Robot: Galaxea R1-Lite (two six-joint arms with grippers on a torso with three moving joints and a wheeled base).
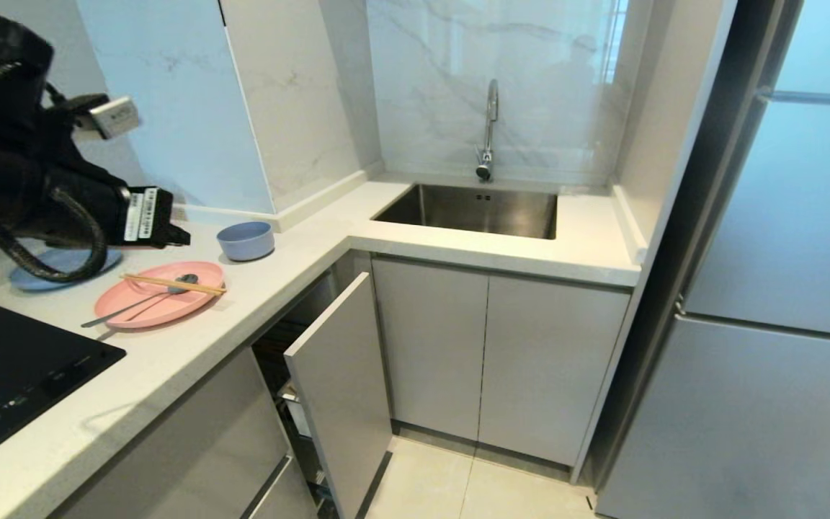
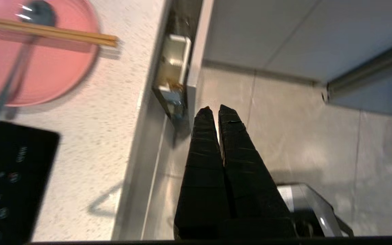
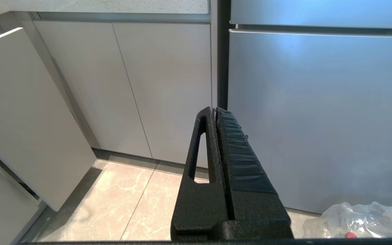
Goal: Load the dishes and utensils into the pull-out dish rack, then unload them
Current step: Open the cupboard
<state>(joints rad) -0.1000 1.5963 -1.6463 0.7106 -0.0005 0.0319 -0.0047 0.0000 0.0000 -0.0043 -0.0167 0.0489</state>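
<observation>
Left gripper [image 2: 215, 109] is up above the counter's front edge, fingers pressed together, gripping nothing. On the counter [image 1: 192, 346] the pink plate [image 1: 159, 303] sits just behind the cooktop [image 1: 4, 375], chopsticks [image 1: 173, 284] lying across it and the spoon [image 1: 137, 301] resting in it, handle poking over the rim toward the cooktop. The blue bowl [image 1: 246, 240] stands just behind the plate. The pull-out dish rack [image 1: 339, 389] stands partly open below the counter edge. Right gripper [image 3: 214, 114] hangs low facing the fridge [image 3: 318, 112], fingers closed, empty.

White speckled stone countertop [image 1: 192, 346] bears a round pink plate [image 1: 163, 306], pale blue bowl [image 1: 246, 240], flat blue plate [image 1: 62, 265] and inset black cooktop [image 1: 4, 375].
</observation>
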